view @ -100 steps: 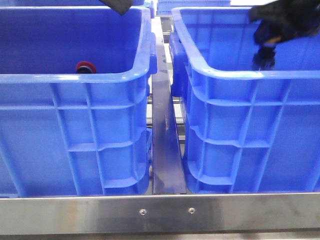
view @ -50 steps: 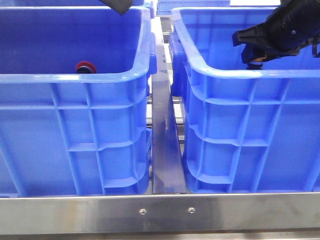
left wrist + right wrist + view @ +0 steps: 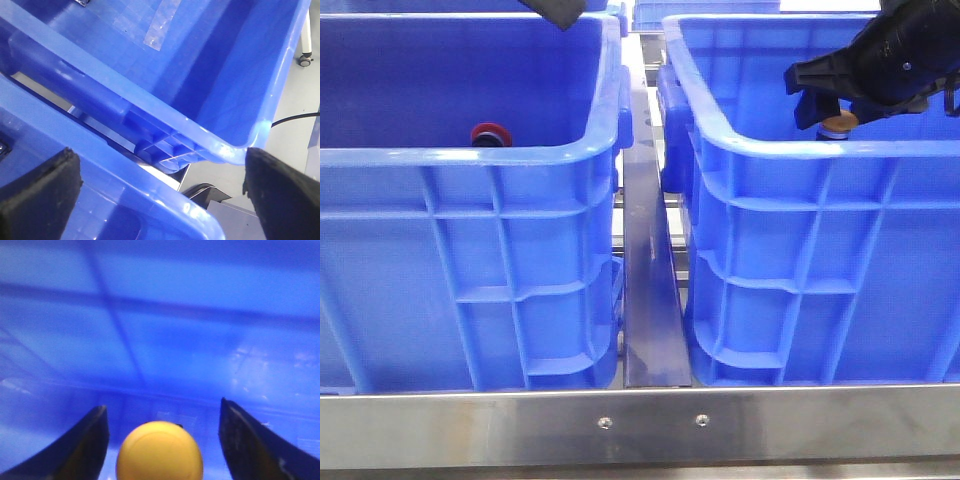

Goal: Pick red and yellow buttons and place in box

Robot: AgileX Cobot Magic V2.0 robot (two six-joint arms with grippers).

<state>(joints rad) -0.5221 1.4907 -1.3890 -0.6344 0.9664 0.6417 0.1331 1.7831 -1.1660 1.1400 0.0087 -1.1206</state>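
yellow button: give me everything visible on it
The yellow button shows a smooth, round, glossy yellow-orange cap, plastic by the look; its body is hidden. In the right wrist view it sits between the dark fingers with gaps either side, so contact is unclear. From the front only a small orange bit peeks under the right gripper, above the right crate's rim.
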